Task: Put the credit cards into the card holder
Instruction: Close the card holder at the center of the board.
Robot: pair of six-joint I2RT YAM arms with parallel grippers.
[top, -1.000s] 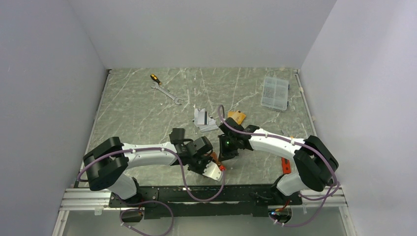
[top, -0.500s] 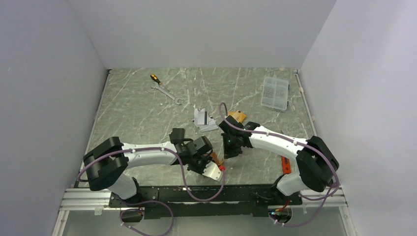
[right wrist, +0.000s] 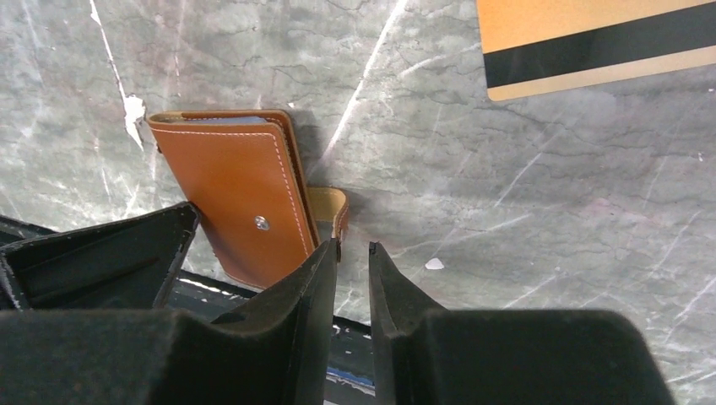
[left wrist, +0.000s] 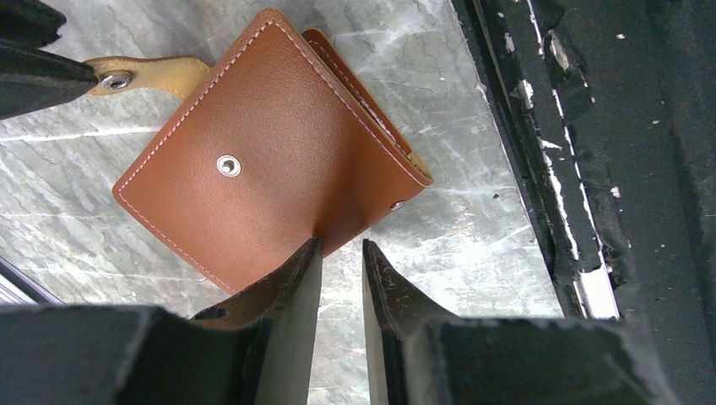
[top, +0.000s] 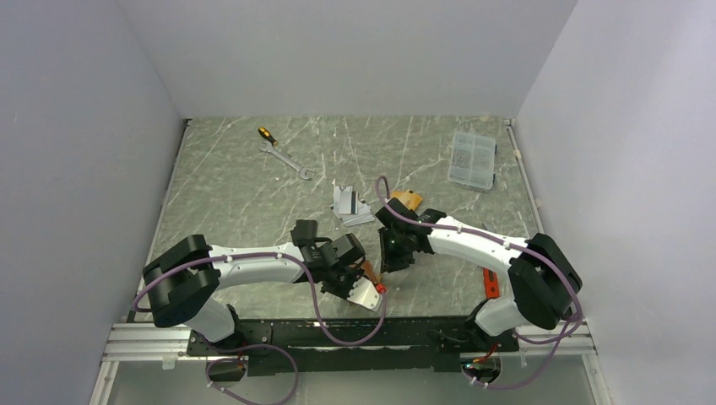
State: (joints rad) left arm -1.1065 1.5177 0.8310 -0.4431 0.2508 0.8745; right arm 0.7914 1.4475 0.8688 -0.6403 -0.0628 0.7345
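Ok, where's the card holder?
The card holder lies folded at the table's near edge, centre of the top view, between left claw and right claw.

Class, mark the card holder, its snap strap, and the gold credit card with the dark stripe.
card holder [left wrist: 279,160]: left wrist view, middle of the outer leather cover.
snap strap [right wrist: 328,202]: right wrist view, its tan band.
gold credit card [right wrist: 591,48]: right wrist view, on the dark stripe.

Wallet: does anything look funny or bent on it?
Yes. The brown wallet is puckered at the edge where the left claw meets it, and its snap strap sticks out loose sideways, not buttoned shut.
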